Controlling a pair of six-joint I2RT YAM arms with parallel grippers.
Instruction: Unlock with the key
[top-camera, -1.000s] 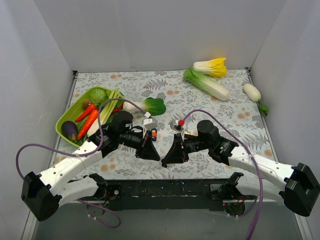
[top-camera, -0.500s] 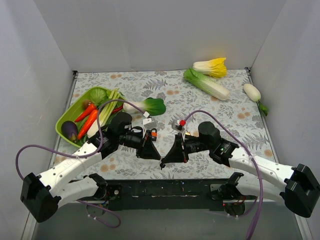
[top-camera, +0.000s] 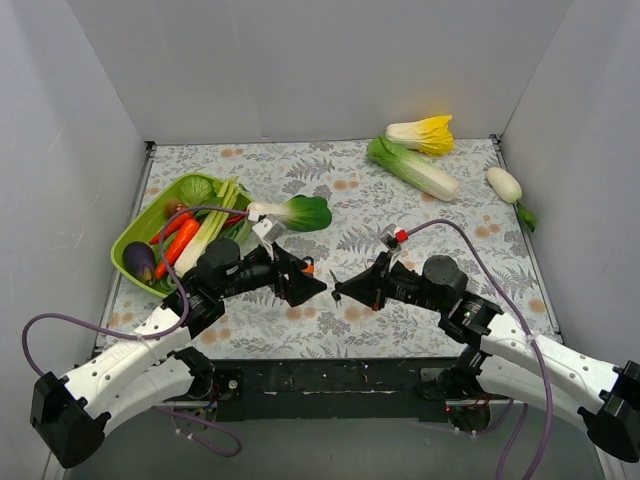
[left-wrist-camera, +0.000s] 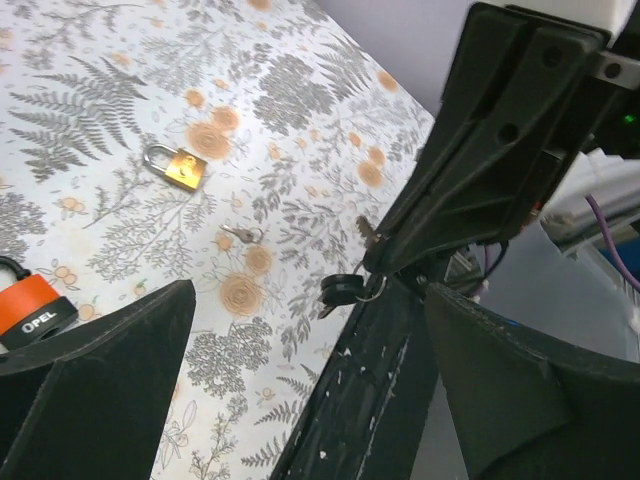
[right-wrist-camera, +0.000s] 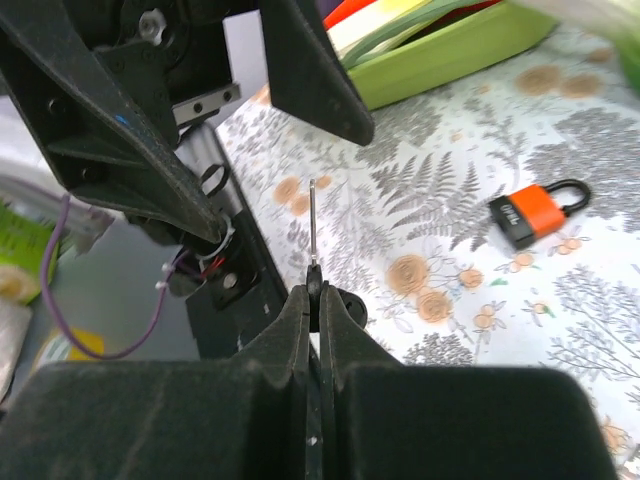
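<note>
I see the floral worktop (top-camera: 330, 165) carrying an orange padlock (left-wrist-camera: 30, 305) just beside my left tool (top-camera: 305, 283), with a brass padlock (left-wrist-camera: 176, 166) and a loose key (left-wrist-camera: 240, 235) beyond it.

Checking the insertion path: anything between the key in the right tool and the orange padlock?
No object lies on the mat between the key in the right tool and the orange padlock. The open left tool hovers right beside the padlock and may crowd the approach.
</note>
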